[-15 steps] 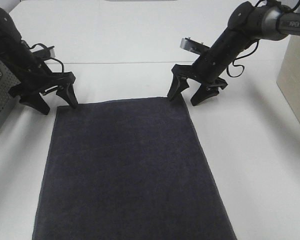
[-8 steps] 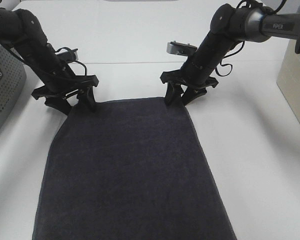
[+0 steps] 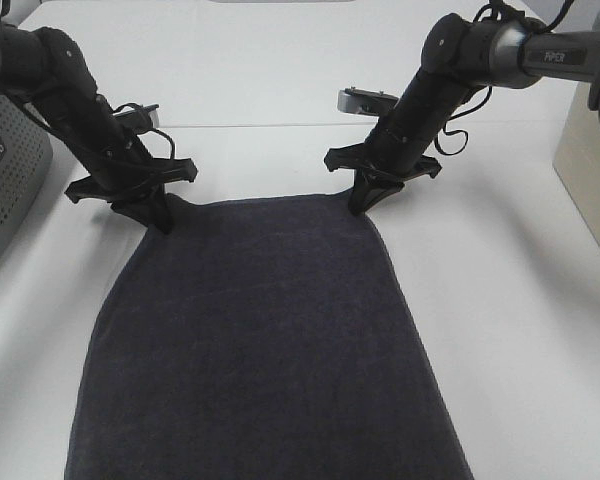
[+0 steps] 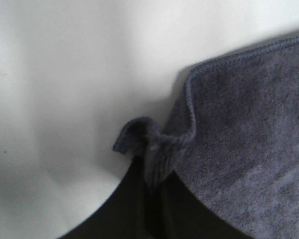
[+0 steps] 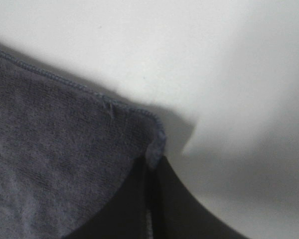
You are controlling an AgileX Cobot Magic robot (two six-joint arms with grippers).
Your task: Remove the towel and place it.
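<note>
Exterior high view: the towel [image 3: 265,340] lies spread flat on the white table [image 3: 510,320], its long sides running toward the camera and its near end cut off by the frame edge. My left gripper [image 3: 161,218] stands on the far left corner of the cloth, fingers drawn together on the fabric. My right gripper [image 3: 360,205] stands on the far right corner, fingers likewise brought together. Both far corners are pulled inward, so the far hem is narrower than the body of the towel and the long sides curve outward below them. A grey perforated basket [image 3: 5,190] sits at the left edge of the table, apart from the towel. A beige box [image 3: 590,150] stands at the right edge, well apart from the cloth.

Left wrist view: the corner of the towel [image 4: 239,134] is bunched into a small raised fold and pinched between my left gripper's [image 4: 152,181] dark fingers, which are pressed together on it. The stitched hem bends sharply at the pinch. The table [image 4: 65,89] is bare beside it.

Right wrist view: my right gripper [image 5: 150,172] has its fingers pressed together with the towel's [image 5: 60,159] hemmed corner caught between them. The remaining cloth lies flat on the table [image 5: 214,59].
</note>
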